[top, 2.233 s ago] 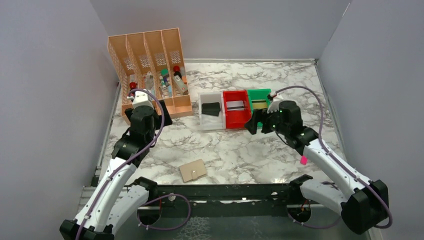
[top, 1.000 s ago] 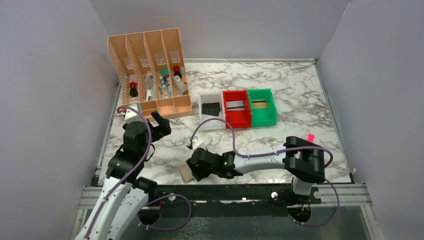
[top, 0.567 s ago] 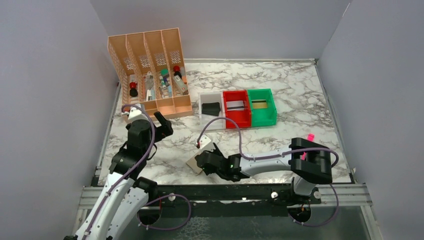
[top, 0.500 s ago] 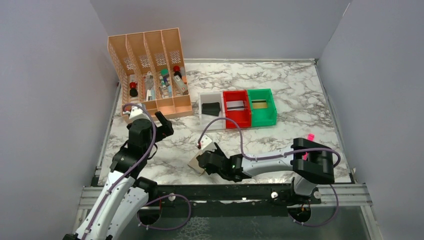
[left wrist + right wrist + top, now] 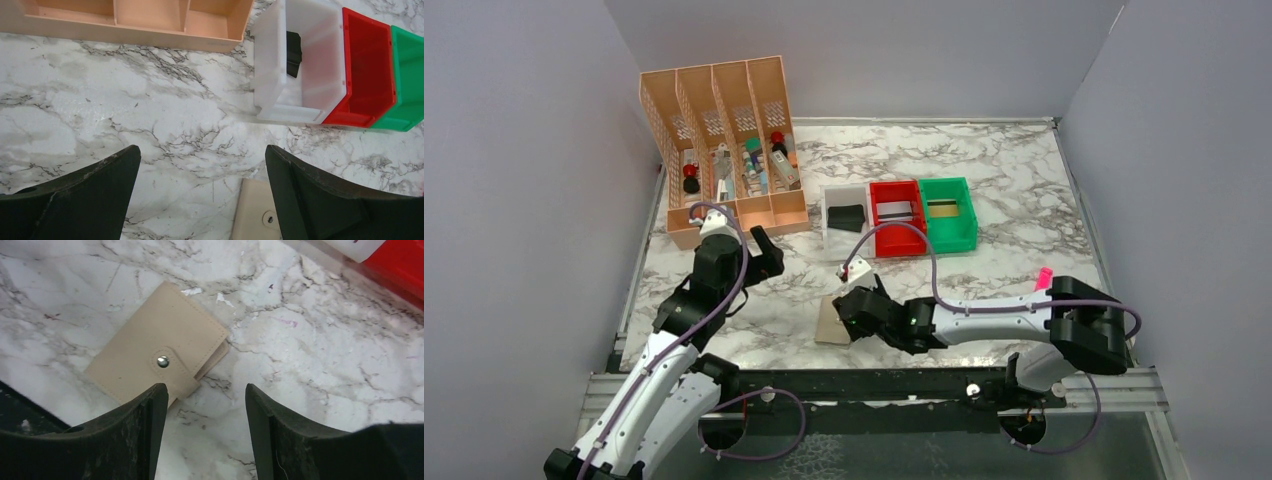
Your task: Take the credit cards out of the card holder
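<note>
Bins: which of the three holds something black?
The white bin, leftmost in the row beside the red bin: a black card sits inside it.

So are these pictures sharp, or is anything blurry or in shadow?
Top external view: soft even light, faint shadows. Right wrist view: card holder crisp, the near black jaws slightly soft. Left wrist view: marble table sharp, white bin overbright.

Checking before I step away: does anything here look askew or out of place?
Only the card holder: it lies snapped shut and skewed, with small white flecks beside it. Nothing looks spilled.
</note>
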Controlling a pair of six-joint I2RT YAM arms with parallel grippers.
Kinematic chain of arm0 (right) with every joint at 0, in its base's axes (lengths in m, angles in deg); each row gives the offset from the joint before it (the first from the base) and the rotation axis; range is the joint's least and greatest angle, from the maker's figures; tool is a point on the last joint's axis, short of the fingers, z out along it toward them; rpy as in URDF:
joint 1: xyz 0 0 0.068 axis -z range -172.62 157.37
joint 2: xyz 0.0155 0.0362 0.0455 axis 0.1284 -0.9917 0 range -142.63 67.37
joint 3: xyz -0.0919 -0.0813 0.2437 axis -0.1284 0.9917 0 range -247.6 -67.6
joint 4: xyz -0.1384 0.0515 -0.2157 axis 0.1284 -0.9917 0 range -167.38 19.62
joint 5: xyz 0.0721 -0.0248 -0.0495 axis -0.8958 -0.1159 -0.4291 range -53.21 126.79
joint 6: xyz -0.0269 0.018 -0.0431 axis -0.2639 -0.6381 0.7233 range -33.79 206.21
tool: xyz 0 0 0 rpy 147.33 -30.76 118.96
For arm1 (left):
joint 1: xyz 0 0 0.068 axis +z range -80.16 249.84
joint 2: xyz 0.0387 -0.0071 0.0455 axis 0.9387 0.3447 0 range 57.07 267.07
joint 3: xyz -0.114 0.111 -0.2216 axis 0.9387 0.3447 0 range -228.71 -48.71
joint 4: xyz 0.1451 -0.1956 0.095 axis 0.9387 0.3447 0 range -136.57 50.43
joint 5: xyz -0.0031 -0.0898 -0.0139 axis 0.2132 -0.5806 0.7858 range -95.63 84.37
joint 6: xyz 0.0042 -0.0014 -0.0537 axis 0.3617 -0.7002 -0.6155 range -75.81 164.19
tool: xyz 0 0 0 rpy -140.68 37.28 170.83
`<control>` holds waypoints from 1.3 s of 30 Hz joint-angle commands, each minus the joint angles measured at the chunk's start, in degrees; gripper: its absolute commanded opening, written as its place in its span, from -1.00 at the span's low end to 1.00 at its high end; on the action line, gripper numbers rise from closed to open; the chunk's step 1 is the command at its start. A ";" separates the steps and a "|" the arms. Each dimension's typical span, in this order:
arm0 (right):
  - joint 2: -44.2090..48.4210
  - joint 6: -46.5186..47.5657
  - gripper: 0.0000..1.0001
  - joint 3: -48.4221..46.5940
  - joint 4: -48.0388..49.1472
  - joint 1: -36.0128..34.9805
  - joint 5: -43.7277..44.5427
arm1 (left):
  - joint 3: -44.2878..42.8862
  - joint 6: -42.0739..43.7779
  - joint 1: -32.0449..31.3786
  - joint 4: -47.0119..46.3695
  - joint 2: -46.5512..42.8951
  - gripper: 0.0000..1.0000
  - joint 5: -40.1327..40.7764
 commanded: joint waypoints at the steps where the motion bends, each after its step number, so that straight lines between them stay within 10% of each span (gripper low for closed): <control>1: 0.58 -12.24 0.28 -2.33 -3.70 -0.24 -7.52 | 0.26 -0.47 -0.75 -2.23 -0.35 0.98 -1.34; 20: -12.31 -21.97 0.08 -10.06 -17.47 -0.56 6.34 | 1.05 -1.02 -3.55 -2.97 1.85 0.98 -1.02; 31: 0.48 -9.62 -0.03 6.87 5.09 -0.46 -7.66 | 3.98 1.49 -3.84 -10.03 14.73 0.84 -17.45; 39: 6.02 -11.69 0.08 5.33 1.09 -0.37 -5.14 | 11.00 -2.69 -4.56 -23.91 19.87 0.55 -27.18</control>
